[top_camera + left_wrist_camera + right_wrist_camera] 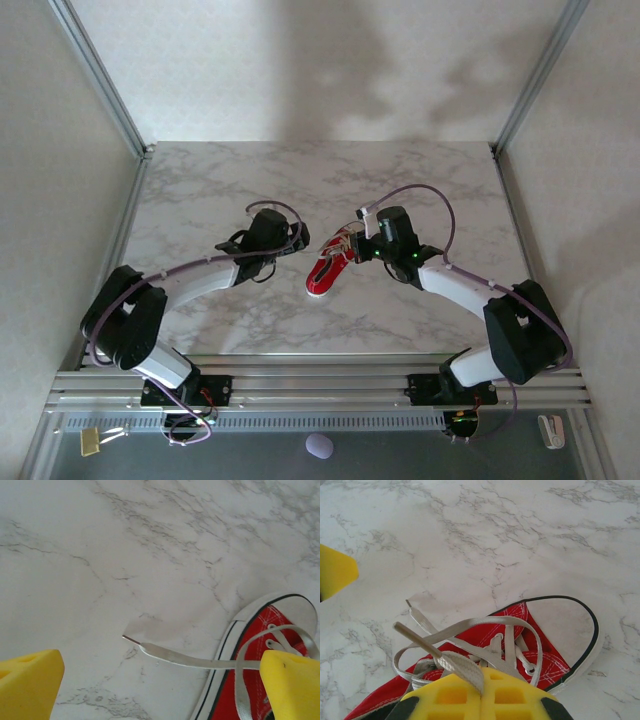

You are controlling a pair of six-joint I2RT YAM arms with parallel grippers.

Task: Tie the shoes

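The red shoe (326, 272) with white laces lies on the marble table between the two arms. In the right wrist view my right gripper (482, 684) is shut, pinching a white lace end (462, 665) just above the shoe (545, 625); a loose lace loop (470, 627) arches over the tongue. My left gripper (160, 685) stands wide open beside the shoe's toe (250, 680). The other lace end (175, 656) lies loose on the table between its yellow fingers (27, 685), touching neither.
The marble tabletop (200, 200) stretches bare to the left and far side. Metal frame posts (100, 80) stand at the table's back corners. A yellow finger of the left gripper (335, 572) shows at the left edge of the right wrist view.
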